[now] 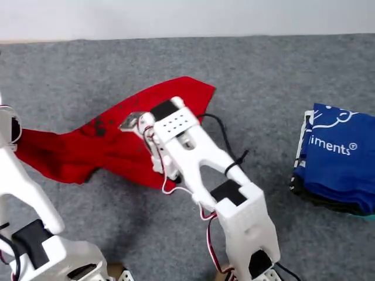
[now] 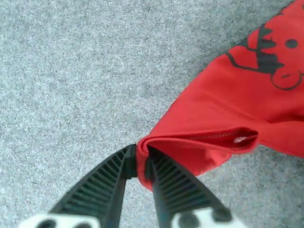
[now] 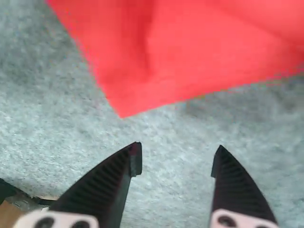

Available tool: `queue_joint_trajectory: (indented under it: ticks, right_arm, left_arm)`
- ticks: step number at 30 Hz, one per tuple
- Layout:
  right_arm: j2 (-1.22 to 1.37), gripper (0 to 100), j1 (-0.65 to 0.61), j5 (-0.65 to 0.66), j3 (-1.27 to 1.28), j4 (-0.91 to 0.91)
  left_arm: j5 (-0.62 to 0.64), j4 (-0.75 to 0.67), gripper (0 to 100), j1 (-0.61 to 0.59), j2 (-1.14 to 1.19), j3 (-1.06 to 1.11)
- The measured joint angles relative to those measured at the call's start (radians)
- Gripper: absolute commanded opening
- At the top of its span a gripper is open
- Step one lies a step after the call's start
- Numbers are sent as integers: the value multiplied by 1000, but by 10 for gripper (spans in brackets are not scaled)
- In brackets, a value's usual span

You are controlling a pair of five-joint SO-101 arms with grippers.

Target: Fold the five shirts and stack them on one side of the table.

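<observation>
Grey bench (image 1: 281, 76) carries all. One red shirt (image 1: 111, 146), dark cartoon print, lies crumpled and unfolded at left-centre. One stack of folded shirts (image 1: 337, 161) at right edge, blue on top; number inside unclear. Left hand (image 2: 141, 154) clenched on red shirt's folded edge. Right hand (image 3: 178, 159) released, above bench just beside shirt corner.

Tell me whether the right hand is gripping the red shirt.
No, the right hand is open over the grey table, and the red shirt lies beyond its tips, not between them.
</observation>
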Motion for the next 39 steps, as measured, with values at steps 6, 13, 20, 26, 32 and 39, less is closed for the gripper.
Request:
queue_joint_trajectory:
  ticks: [6,13,20,26,32,39]
  right_arm:
    - [46,248,-92,-3,-21,0]
    - [144,304,-147,-6,-192,0]
    - [307,303,-153,-58,-361,0]
    - [325,303,-169,-114,-370,0]
    - [292,303,-184,-123,-328,0]
    - [212,303,-190,-127,-221,0]
  left_arm:
    - [-2,0,5,0,0,18]
    - [-5,0,5,0,0,40]
    - [-5,0,5,0,0,40]
    - [-40,0,5,0,0,40]
    - [-58,0,5,0,0,40]
    - [-64,0,5,0,0,40]
